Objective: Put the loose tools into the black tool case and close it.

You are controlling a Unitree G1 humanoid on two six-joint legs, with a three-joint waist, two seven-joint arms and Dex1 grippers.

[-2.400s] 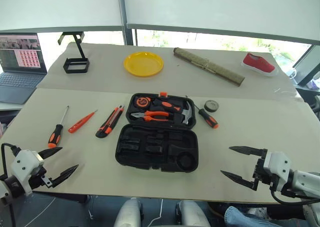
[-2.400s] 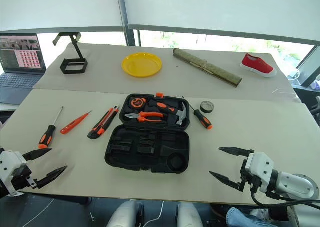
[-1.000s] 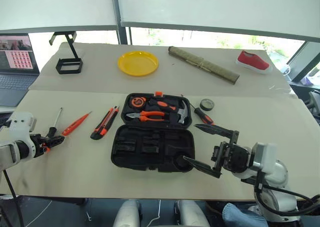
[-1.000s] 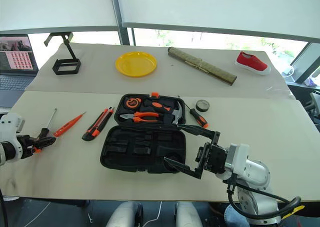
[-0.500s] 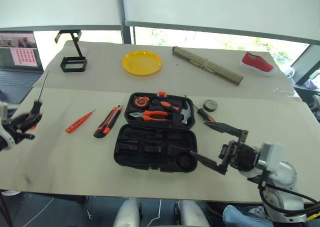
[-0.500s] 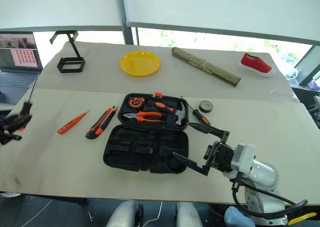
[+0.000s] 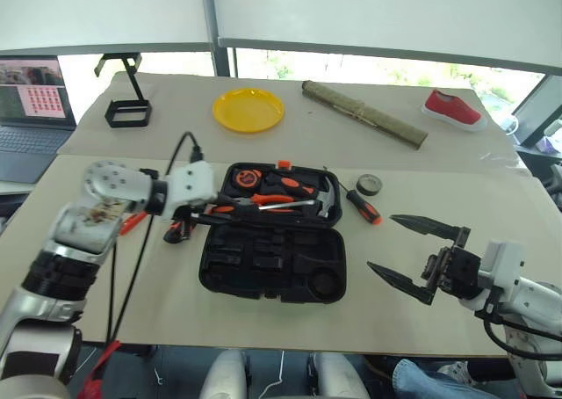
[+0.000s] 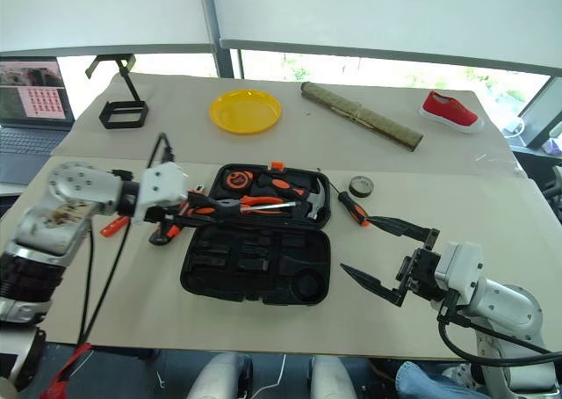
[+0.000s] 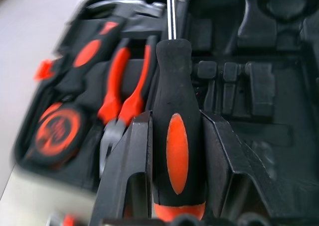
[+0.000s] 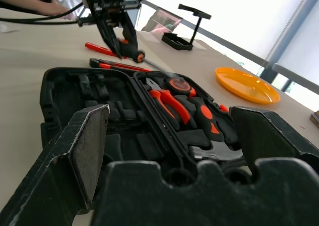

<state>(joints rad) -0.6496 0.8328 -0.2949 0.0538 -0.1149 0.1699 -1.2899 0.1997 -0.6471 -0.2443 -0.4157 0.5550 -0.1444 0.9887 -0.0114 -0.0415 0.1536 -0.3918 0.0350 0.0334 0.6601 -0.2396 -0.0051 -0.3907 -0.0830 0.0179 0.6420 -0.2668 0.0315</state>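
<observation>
The black tool case (image 7: 274,241) lay open at the centre of the frame on the beige table (image 7: 439,232), its empty moulded half nearer the bottom edge and its filled half above; in that upper half sat the orange-handled pliers (image 7: 268,201), a steel-headed hammer (image 7: 327,202) and a round orange-and-black tape measure (image 7: 248,178). The left gripper (image 9: 172,151) reached in from the left of the frame to the case's left edge, its two black fingers pinching the handle of an orange-and-black screwdriver (image 9: 175,136); the steel shaft pointed across the case interior, above the pliers, and in the left wrist view the handle sat squarely between the pads with the shaft running away over the slots. The right gripper (image 8: 386,258) hung at the lower right of the frame, just right of the case and apart from it, its fingers spread wide and holding nothing. A second orange-and-black screwdriver (image 7: 364,208) lay just right of the case's upper half, and the small dark round roll (image 7: 370,185) sat just above it; the utility knife (image 8: 171,228) and the slim all-orange screwdriver (image 8: 114,226) lay left of the case, partly hidden by the left arm. At the top of the frame stood a yellow plate (image 7: 248,111), a rolled mat (image 7: 364,115), a red shoe (image 7: 453,109) at upper right, a black wire-frame stand (image 7: 128,100) and a laptop (image 7: 31,100) at upper left.
</observation>
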